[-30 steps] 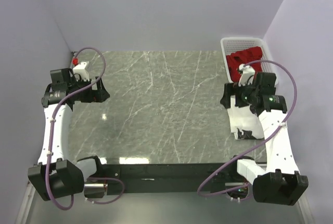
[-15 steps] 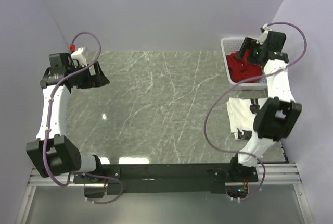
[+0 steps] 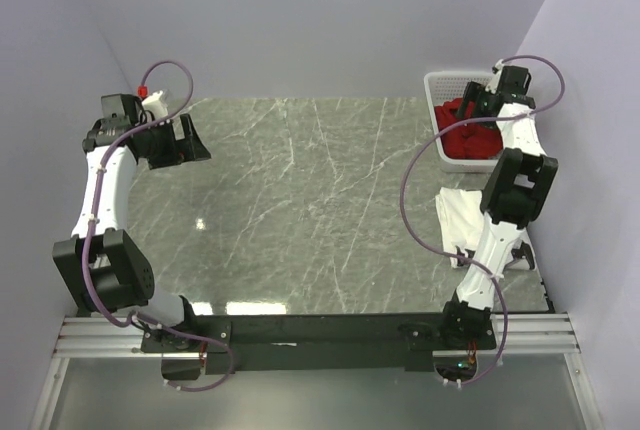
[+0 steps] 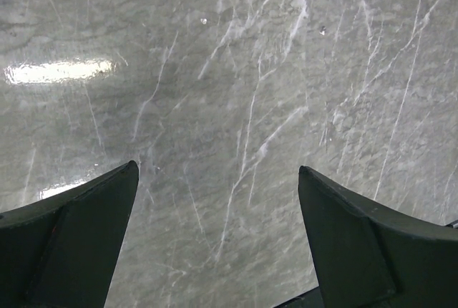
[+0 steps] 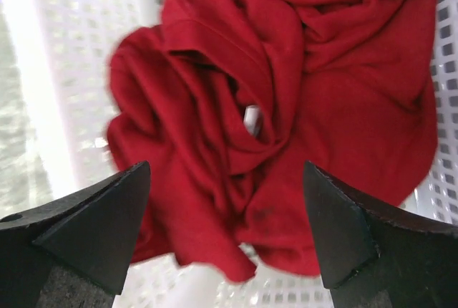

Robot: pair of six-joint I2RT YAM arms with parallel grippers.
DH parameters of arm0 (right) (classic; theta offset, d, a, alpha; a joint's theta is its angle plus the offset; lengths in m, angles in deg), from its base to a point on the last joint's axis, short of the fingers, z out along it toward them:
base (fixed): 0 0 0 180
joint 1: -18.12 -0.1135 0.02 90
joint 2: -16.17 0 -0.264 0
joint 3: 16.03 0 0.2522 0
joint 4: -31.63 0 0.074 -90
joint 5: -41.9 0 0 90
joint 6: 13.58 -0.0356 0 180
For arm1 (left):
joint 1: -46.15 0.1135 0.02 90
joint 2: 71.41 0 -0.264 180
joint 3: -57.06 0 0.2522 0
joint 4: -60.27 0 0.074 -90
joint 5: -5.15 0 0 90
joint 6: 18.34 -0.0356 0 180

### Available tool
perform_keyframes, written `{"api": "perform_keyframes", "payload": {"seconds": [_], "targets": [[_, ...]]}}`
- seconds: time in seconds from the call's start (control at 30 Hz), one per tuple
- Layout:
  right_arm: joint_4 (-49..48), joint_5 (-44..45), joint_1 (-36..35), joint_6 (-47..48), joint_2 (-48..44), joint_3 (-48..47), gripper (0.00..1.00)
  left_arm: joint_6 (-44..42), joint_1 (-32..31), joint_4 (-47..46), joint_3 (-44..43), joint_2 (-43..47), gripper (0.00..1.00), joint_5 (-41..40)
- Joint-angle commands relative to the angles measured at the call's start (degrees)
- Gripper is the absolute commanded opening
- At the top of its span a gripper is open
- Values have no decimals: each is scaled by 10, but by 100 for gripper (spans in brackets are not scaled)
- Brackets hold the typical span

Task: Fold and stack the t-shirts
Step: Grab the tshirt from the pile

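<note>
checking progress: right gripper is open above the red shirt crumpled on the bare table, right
No: the right gripper is open above the crumpled red shirt, but it lies in the white basket, as the right wrist view shows.

The top external camera is sitting high above the near edge of the marble tabletop (image 3: 300, 190). It is looking down and forward from far off, taking in the whole surface and the white basket (image 3: 440, 82) at its far right corner. The left wrist camera is looking steeply down past the left pincer (image 4: 217, 167) at bare marble from close by. That patch is lying at the tabletop's far left in the overhead view. The right wrist camera is hanging very near over the basket, facing down past the right pincer (image 5: 226, 166) onto the red t-shirt (image 5: 286, 107), which is also showing in the overhead view.
</note>
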Motion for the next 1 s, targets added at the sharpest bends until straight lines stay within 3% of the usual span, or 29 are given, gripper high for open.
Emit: {"api": "perform_keyframes", "payload": {"seconds": [0.0, 0.2, 0.27, 0.3, 0.37, 0.4, 0.43, 0.67, 0.8, 0.97], "targets": [[-11, 26, -5, 19, 26, -29, 92, 4, -1, 9, -29, 0, 99, -15], [2, 31, -14, 45, 70, -54, 88, 3, 0, 31, -49, -12, 99, -31], [32, 26, -16, 54, 89, -86, 79, 0, 0, 33, -48, -12, 99, -30], [34, 15, -15, 56, 94, -94, 62, 0, 0, 33, -47, -12, 99, -30], [26, 11, -15, 59, 86, -84, 44, -3, 0, 34, -46, -13, 99, -27], [26, 5, -15, 61, 77, -82, 14, -3, 0, 35, -46, -13, 99, -26], [29, 1, -15, 62, 71, -83, 0, -4, 0, 36, -49, -14, 99, -26], [21, -83, -8, 14, -67, -37, 0, -11, -1, 21, -49, -1, 99, -4], [-17, -134, -8, -21, -217, 54, 0, -6, 0, 4, -37, 16, 99, 14], [-47, -185, -11, -48, -339, 87, 0, 4, 1, -18, -14, 42, 99, 31]]}}
